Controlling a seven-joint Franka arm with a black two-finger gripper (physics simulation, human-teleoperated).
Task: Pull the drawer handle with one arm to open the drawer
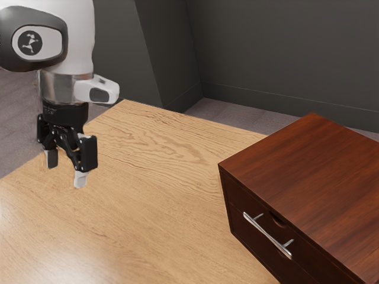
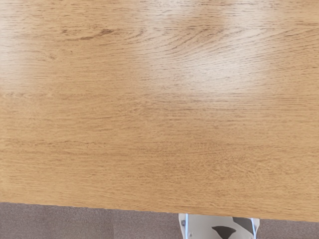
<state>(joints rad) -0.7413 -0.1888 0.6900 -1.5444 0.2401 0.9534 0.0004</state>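
In the exterior view, the task is judged to be at its very start: the drawer (image 1: 247,235) is seen closed, flush with the front of the dark cabinet (image 1: 320,171), and no part of the pull is done yet. The gripper (image 1: 66,168) is held above the table (image 1: 154,177) at the exterior view's left, well apart from the handle (image 1: 269,235), which is found low at the exterior view's right. Its two fingers are spread apart and nothing is held between them. The approach, the grasp and the pull are all left to do. The cabinet is shown as a box of reddish-brown polished wood with fine grain. The handle is a slim, straight metal bar carried on two short posts, with a shallow recess behind it. The table is made of light, oak-like wood with wavy grain. In the wrist view, the same pale wood of the table (image 2: 149,109) is seen under the hand, with soft glare on it, and its straight edge is bordered by a grey, matt floor (image 2: 75,221).
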